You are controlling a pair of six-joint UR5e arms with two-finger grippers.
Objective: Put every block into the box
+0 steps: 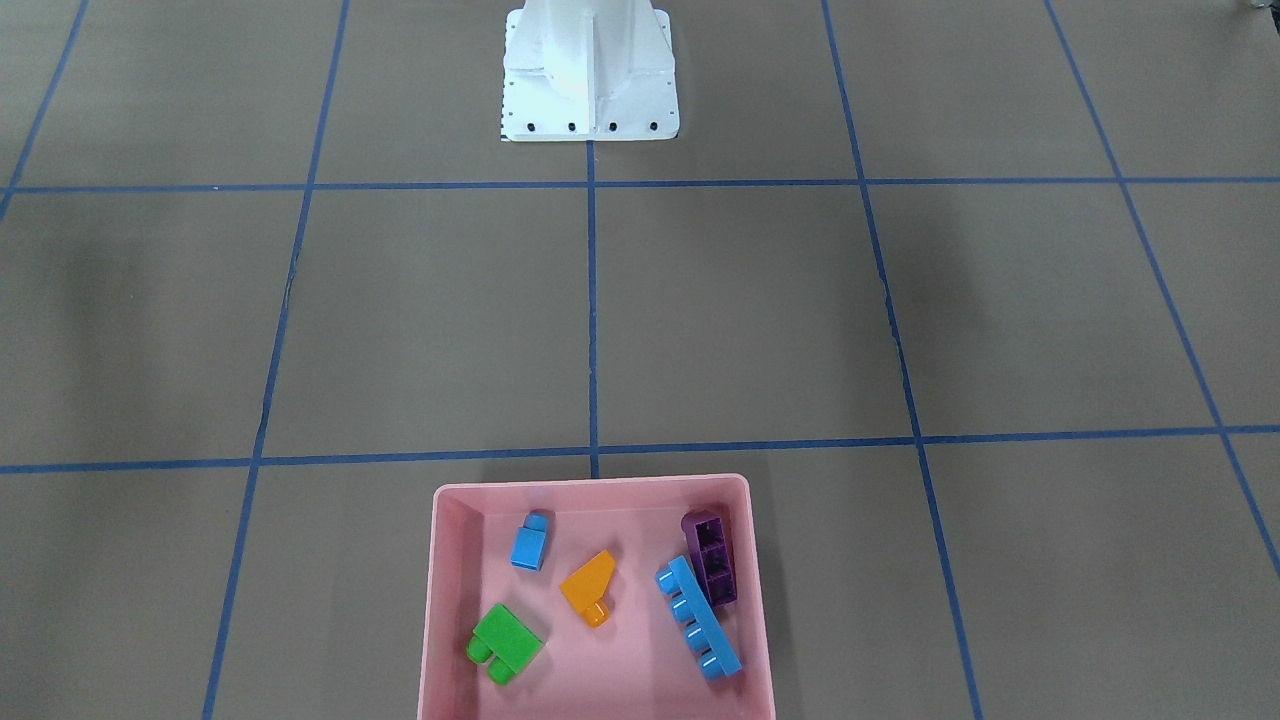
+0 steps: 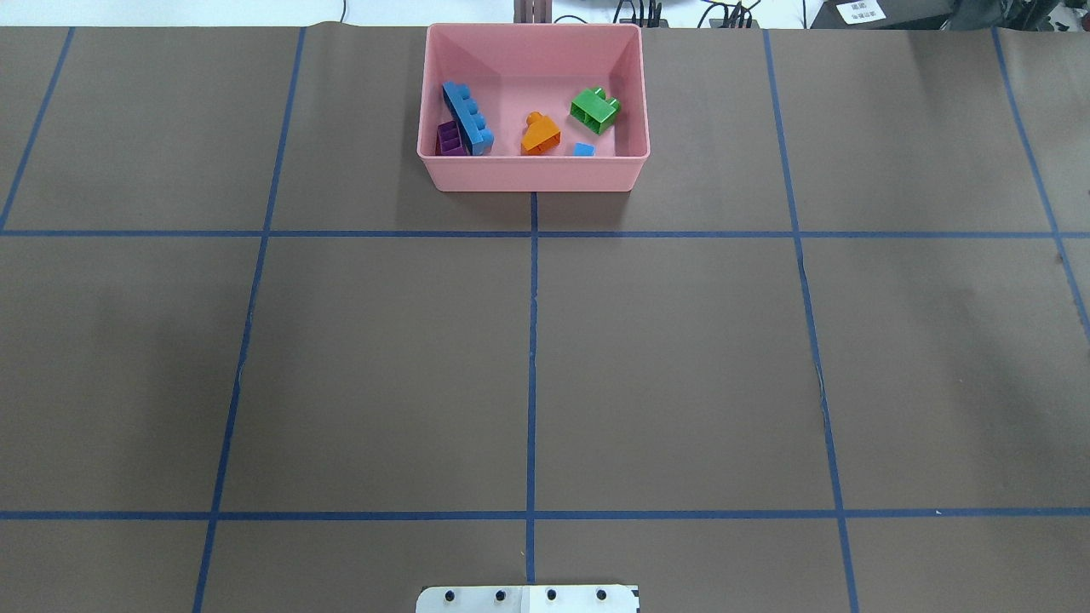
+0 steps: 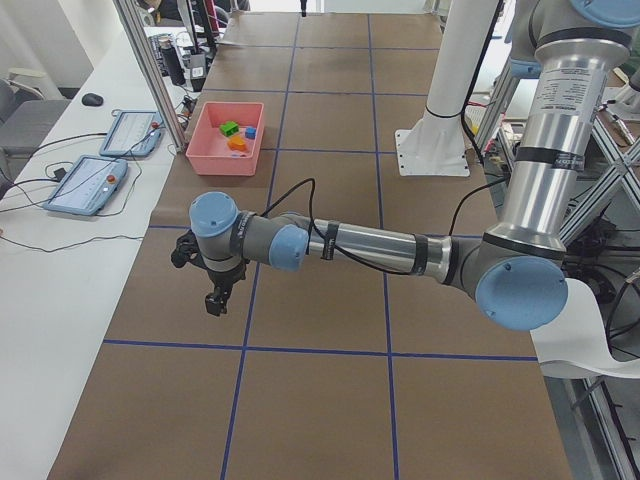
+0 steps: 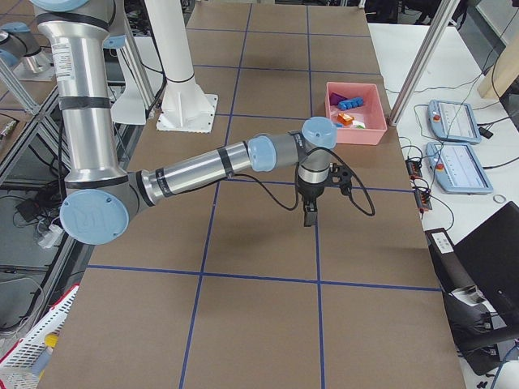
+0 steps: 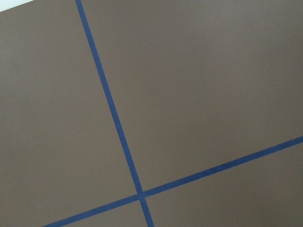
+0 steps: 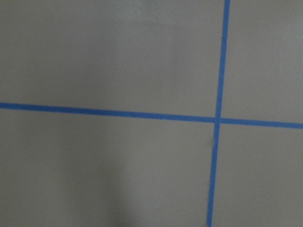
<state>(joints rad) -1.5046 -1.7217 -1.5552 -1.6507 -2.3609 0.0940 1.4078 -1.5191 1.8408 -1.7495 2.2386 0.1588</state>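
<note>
The pink box [image 1: 590, 484] stands at the table's far side from the robot, also in the overhead view [image 2: 532, 174]. In it lie the orange sloped block [image 1: 590, 585], the purple block [image 1: 712, 560], the long light-blue block [image 1: 697, 620], the small light-blue block [image 1: 529, 545] and the green block [image 1: 505, 640]. The purple and long blue blocks touch. My left gripper [image 3: 215, 300] hangs over bare table, well away from the box. My right gripper [image 4: 309, 217] does the same on the other side. I cannot tell whether either is open or shut.
The white robot base [image 1: 590, 80] stands at the table's near edge. Blue tape lines cross the brown table cover [image 2: 681, 366]. Two teach pendants [image 3: 85, 185] lie on the side bench beyond the box, also in the exterior right view [image 4: 462, 166].
</note>
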